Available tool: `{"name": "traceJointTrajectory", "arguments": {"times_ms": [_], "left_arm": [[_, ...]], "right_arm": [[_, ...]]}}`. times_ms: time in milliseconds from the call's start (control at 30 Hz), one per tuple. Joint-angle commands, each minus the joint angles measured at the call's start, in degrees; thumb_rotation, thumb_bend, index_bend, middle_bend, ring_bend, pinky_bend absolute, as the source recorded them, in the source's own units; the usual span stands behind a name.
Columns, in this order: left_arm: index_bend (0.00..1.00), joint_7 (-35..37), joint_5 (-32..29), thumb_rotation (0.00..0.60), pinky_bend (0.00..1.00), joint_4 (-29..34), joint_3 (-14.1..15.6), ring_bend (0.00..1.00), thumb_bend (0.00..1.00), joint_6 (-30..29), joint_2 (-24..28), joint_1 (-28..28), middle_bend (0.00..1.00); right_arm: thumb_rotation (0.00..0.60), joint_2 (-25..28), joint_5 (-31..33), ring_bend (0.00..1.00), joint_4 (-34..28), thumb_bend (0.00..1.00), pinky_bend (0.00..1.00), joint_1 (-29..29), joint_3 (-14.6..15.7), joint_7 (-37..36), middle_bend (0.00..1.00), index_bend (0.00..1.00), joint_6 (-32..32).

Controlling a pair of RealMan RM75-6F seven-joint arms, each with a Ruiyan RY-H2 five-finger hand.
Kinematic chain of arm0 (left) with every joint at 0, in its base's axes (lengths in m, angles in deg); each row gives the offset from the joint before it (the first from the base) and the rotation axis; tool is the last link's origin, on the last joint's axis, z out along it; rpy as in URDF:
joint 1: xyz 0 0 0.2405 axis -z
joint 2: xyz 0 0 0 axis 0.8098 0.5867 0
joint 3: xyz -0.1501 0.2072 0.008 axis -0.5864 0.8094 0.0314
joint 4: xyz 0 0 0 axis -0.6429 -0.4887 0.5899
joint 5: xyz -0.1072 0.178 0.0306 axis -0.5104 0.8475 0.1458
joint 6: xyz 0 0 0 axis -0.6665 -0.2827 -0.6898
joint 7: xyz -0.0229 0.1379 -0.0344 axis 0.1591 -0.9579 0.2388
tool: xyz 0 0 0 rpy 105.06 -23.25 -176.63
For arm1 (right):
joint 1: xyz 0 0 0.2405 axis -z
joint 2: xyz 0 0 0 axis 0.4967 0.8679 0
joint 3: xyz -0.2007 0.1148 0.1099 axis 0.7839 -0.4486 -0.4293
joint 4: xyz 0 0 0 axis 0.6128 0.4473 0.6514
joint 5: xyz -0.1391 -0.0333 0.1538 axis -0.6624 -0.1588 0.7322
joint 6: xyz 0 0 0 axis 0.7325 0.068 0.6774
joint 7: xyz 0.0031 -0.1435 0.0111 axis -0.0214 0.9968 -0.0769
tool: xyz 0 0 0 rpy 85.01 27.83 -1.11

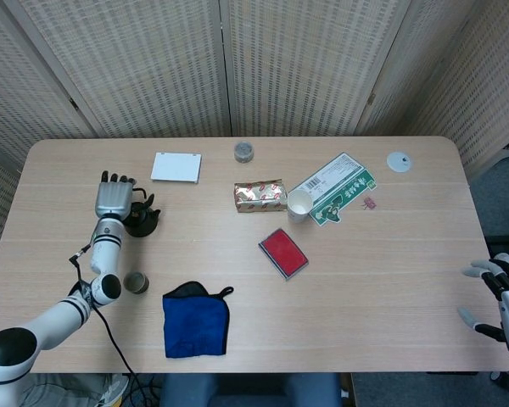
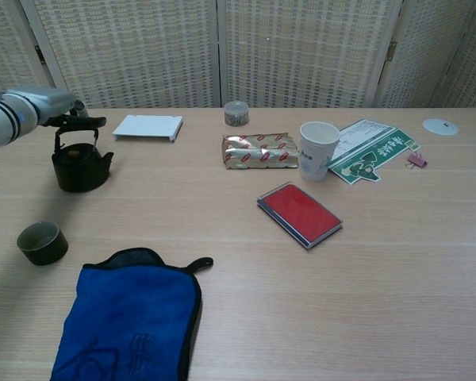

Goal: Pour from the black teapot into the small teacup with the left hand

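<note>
Left robot hand (image 2: 51, 105) over black teapot (image 2: 81, 163) handle; teacup (image 2: 42, 242) near

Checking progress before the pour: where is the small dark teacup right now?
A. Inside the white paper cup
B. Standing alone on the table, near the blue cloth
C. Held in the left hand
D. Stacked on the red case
B: the small dark teacup stands free on the wooden table, beside the blue cloth.

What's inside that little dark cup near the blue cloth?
The small teacup looks empty in the chest view: only its dark inner wall shows. Its bottom is hidden by the rim, and in the head view the left arm partly overlaps it.
</note>
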Motion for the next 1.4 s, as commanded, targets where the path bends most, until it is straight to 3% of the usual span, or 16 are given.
{"name": "traceJointTrajectory", "arguments": {"times_ms": [33,333,733,1067,1400], "left_arm": [[0.22,-2.65,-2.24,0.012,0.00,-1.45,0.15,0.12,0.28,1.00,-0.95,0.81,0.21],[0.28,-5.38,-3.95,0.009,0.00,-2.83,0.07,0.12,0.28,1.18,-2.28,1.49,0.27],[0.38,-0.59,1.27,0.010,0.00,1.82,0.36,0.20,0.28,-0.28,0.19,0.24,0.40],[0.46,4.06,6.77,0.013,0.00,13.91,1.86,0.28,0.28,-4.29,7.88,-3.53,0.49],[0.46,6.40,11.08,0.014,0.00,28.92,4.77,0.29,0.28,-10.62,17.17,-8.76,0.50]], "right_arm": [[0.600,-0.06,0.03,0.16,0.07,0.14,0.23,0.07,0.00,-0.03,0.26,0.33,0.07],[0.600,-0.26,0.33,0.16,0.54,0.14,0.23,0.40,0.08,-0.44,0.26,0.33,0.18],[0.600,-0.48,0.04,0.16,0.91,0.14,0.23,0.49,-0.02,-0.90,0.26,0.33,0.49],[0.600,-0.43,-0.93,0.16,0.61,0.14,0.23,0.52,0.01,-0.80,0.26,0.33,1.08],[0.600,-0.23,-2.31,0.16,-0.30,0.14,0.23,0.27,0.01,-0.23,0.26,0.33,1.56]]}}
